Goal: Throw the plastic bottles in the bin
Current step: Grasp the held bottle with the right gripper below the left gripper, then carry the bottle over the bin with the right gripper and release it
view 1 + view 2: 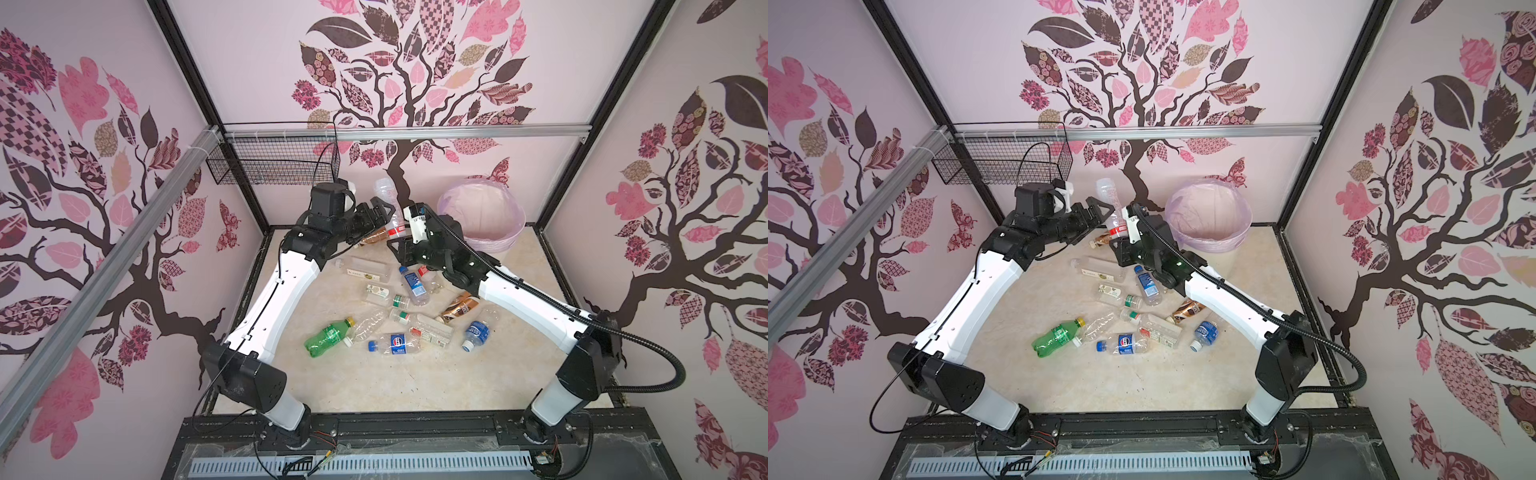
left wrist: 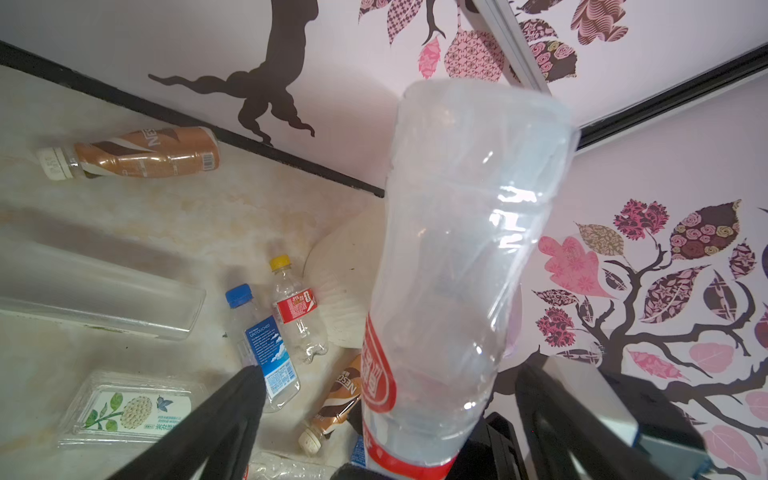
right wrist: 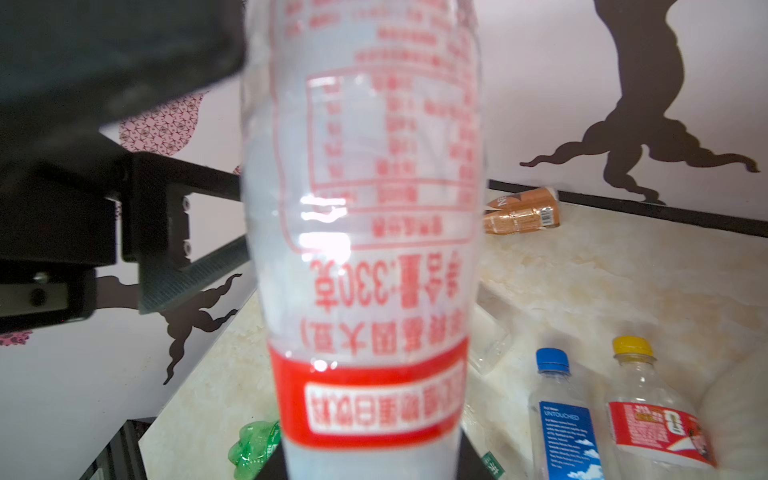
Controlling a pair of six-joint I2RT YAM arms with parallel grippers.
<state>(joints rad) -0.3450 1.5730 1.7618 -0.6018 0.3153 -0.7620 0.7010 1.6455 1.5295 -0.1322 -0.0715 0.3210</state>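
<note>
Right gripper (image 3: 372, 461): jaws clamped on lower end of red-labelled clear bottle (image 3: 365, 208), held upright above table (image 1: 353, 386). Left gripper (image 2: 388, 374): jaws spread wide either side of same bottle, clear of it. Bin (image 1: 498, 239): near held bottle, at back wall. Remaining plastic bottles (image 1: 397, 343): lying scattered mid-table, green bottle (image 1: 328, 336) among them
</note>
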